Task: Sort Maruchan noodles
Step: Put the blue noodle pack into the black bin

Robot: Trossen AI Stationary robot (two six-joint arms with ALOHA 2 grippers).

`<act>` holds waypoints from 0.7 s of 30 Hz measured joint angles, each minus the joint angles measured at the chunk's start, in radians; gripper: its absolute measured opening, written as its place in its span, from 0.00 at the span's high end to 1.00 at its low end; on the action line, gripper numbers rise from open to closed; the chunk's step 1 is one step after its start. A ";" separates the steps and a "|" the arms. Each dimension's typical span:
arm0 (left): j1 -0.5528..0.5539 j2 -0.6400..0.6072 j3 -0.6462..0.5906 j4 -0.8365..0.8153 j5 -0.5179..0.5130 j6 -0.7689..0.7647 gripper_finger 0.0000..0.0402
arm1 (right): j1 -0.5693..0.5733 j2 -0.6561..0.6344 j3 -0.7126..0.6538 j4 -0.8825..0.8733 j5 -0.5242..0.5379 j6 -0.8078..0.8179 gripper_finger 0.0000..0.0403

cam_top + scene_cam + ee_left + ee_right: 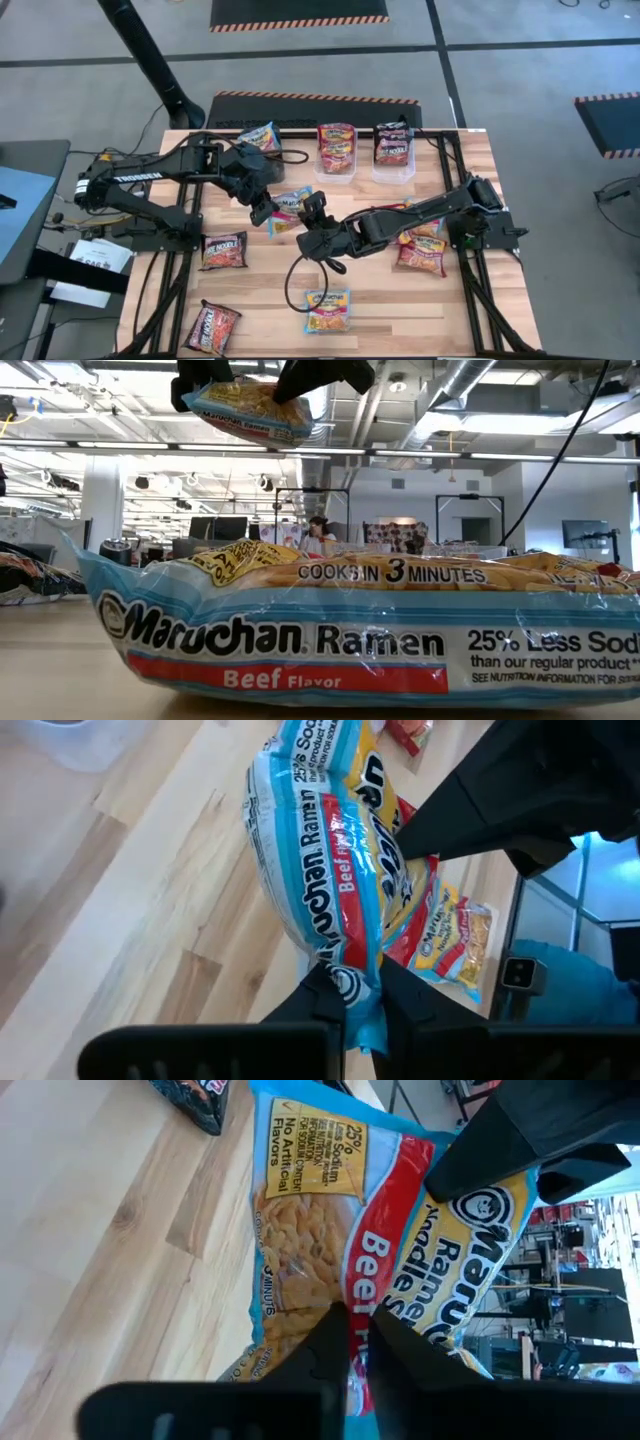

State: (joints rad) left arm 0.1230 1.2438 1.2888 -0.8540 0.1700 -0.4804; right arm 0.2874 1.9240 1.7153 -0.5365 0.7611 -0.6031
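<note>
A light blue Maruchan packet (288, 205) hangs above the table's middle, between both grippers; the low view shows it high up (250, 405). My left gripper (268, 212) is shut on its left end. My right gripper (305, 213) is closed on its right side. Another light blue packet (327, 310) lies flat near the front edge and fills the low view (350, 630). Black/red packets (224, 250) (212, 325) lie flat at the left front. Red/orange packets (420, 252) lie under my right arm. My left gripper pinches the packet's crimped end seam (352, 982) between its two fingers, slanting down from the table's left. The packet reaches away from the fingers, clear of the table. My right gripper has the packet's edge by the red band (356, 1320) between its two fingers, coming from the table's right. The packet stays clear of the table.
Two clear bins stand at the far edge, one with a red/orange packet (336, 148), one with a black/red packet (393, 145). A light blue packet (262, 137) lies at the far left. A black cable (300, 280) loops below my right gripper.
</note>
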 joint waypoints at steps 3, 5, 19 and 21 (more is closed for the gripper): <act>0.000 0.000 0.000 -0.002 -0.018 0.022 0.99 | 0.000 0.000 0.000 -0.001 0.018 0.021 0.80; 0.000 0.000 0.000 -0.004 -0.027 0.041 0.99 | 0.001 0.000 0.000 -0.005 0.055 0.027 0.76; 0.045 -0.020 0.000 -0.102 -0.146 0.171 1.00 | 0.038 -0.145 0.002 -0.153 0.162 0.130 0.69; 0.066 -0.030 0.000 -0.108 -0.149 0.200 1.00 | 0.044 -0.189 0.000 -0.204 0.161 0.167 0.69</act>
State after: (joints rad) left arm 0.1889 1.2135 1.2892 -0.9619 0.0212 -0.2800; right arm 0.3315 1.7354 1.7157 -0.7401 0.9220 -0.4359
